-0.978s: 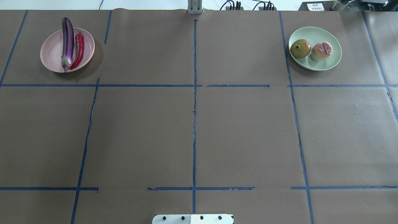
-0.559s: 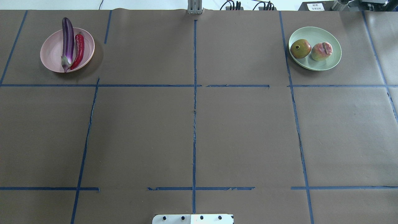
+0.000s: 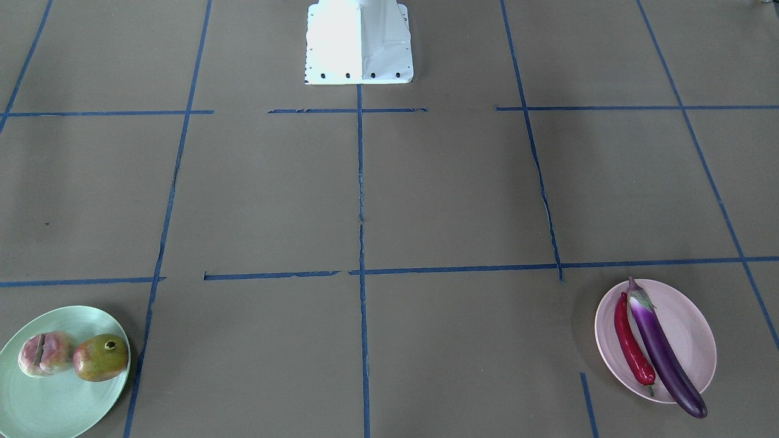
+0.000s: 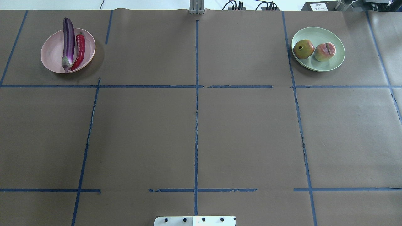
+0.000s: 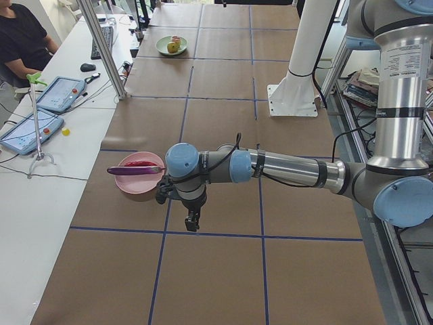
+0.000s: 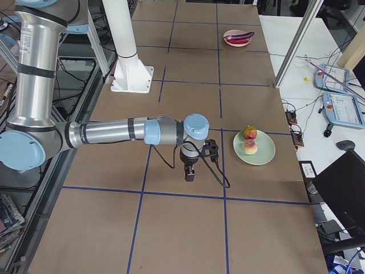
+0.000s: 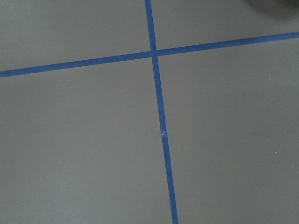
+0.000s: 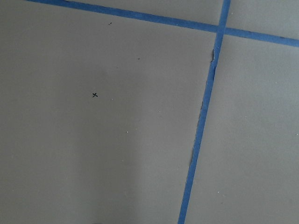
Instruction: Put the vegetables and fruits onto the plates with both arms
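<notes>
The purple eggplant (image 4: 68,37) and the red chili pepper (image 4: 80,50) lie side by side on the pink plate (image 4: 50,55) at the far left. The crowned red and yellow-green fruit (image 4: 303,49) and the grooved pale pink fruit (image 4: 325,51) sit on the mint green plate (image 4: 333,64) at the far right. The left gripper (image 5: 193,222) shows only in the exterior left view, above the table beside the pink plate (image 5: 139,193). The right gripper (image 6: 189,174) shows only in the exterior right view, beside the green plate (image 6: 263,155). I cannot tell whether either is open or shut. Both wrist views show only brown paper and blue tape.
The white base block (image 4: 194,220) stands at the near middle edge. Blue tape lines divide the brown table cover. A white side table with tablets (image 5: 30,128), a metal post (image 5: 101,47) and a seated person (image 5: 20,40) lie beyond the table's far side.
</notes>
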`<state>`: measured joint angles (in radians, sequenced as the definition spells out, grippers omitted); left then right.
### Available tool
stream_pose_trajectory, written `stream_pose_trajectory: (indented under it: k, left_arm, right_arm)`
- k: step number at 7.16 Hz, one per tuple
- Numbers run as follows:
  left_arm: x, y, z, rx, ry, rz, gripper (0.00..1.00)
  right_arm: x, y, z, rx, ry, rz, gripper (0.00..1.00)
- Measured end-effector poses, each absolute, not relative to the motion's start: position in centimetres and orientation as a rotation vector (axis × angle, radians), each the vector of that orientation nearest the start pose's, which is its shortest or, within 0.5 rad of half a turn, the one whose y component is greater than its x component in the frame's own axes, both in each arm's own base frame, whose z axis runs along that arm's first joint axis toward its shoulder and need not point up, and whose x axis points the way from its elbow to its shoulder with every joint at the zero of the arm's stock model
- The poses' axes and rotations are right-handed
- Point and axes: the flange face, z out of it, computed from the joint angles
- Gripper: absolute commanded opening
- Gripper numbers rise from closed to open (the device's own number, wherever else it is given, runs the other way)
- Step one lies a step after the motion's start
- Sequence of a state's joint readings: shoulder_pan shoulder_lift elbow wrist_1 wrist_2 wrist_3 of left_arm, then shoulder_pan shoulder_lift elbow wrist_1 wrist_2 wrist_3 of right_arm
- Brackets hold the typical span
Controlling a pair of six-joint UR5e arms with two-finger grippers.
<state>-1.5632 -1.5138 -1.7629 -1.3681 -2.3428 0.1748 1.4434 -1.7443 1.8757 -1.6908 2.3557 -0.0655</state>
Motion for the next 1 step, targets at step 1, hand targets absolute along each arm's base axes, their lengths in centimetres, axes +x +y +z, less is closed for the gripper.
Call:
stream_pose_trajectory:
  k: [1]
  left_arm:
    - [-6.03,-45.91,61.40,-0.002,0.775,0.147,1.00]
  right_arm:
    - [0.90,-42.09,59.72,-0.011,-0.789,-0.186,1.00]
